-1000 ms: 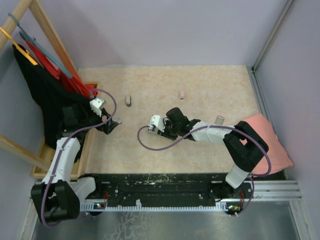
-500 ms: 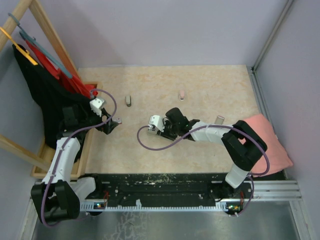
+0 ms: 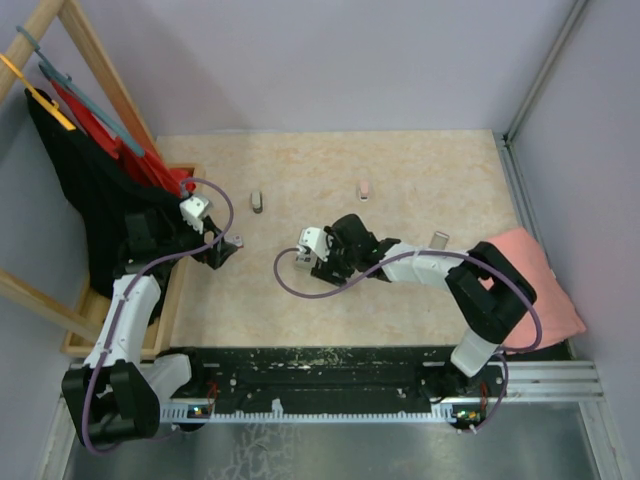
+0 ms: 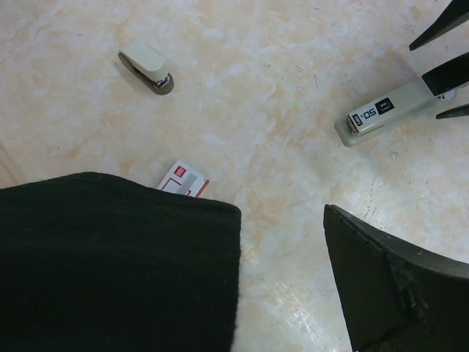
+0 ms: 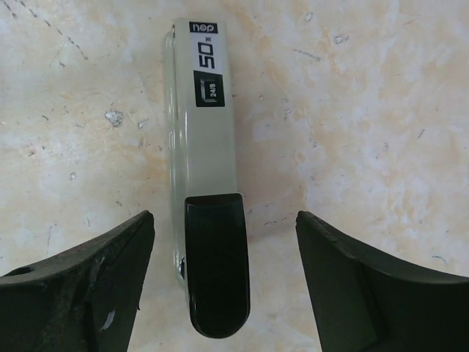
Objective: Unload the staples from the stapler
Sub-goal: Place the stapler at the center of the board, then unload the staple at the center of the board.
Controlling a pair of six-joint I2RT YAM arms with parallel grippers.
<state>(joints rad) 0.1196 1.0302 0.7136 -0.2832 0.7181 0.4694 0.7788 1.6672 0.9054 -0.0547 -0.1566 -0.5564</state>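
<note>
Within spread right tool: pale grey stapler, black-capped rear.

Soft, even light fills all three views, and the pale worktop reads bright with no glare. From above, shadows are faint. In the right wrist view the stapler is sharp and its label legible, with only a thin soft shadow at its edge. The right end effector and left end effector show as near-black shapes with little detail, slightly soft at the frame edges.
</note>
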